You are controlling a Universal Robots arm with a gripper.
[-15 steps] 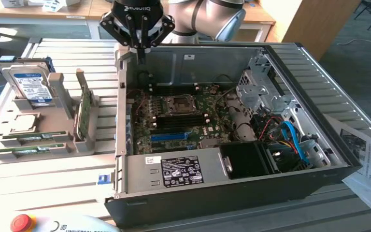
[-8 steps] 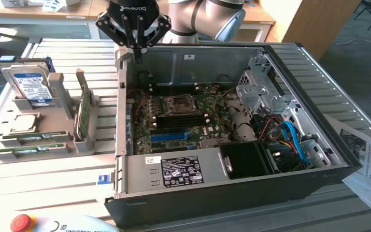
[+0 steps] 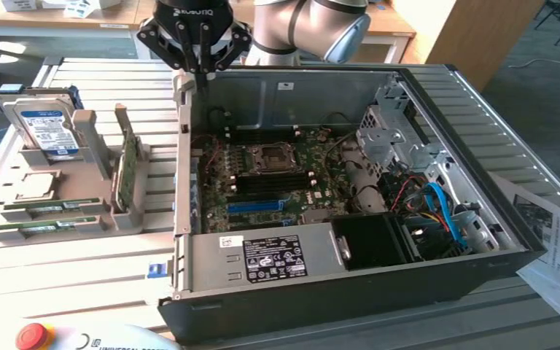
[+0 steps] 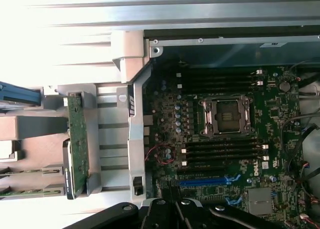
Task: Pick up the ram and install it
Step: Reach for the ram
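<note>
The pincer (image 3: 202, 71) hangs clenched, fingers pressed together with nothing between them, above the far corner of the open computer case (image 3: 455, 95) on the exterior view's left; in the wrist view its black linkage (image 4: 175, 211) sits over the motherboard (image 4: 225, 154) edge, near the blue slot (image 4: 202, 180). The ram (image 3: 52, 208) stands on its long edge in a grey holder (image 3: 90, 142) on the slatted desk (image 3: 95, 87), outside the case and off toward the exterior view's left, well apart from the pincer and untouched by it. A second stick (image 3: 47, 227) like it stands just beside, parallel, nearer the exterior camera. In the wrist view the ram (image 4: 25, 171) and its twin (image 4: 25, 191) show as thin green strips beyond the case wall. Between them and the case a larger green card (image 3: 125, 171) stands on edge in the same holder, and a hard drive (image 3: 47, 127) stands upright at the holder's far end. Inside the case, the processor socket (image 3: 270, 155) sits open amid dark memory slots
</note>
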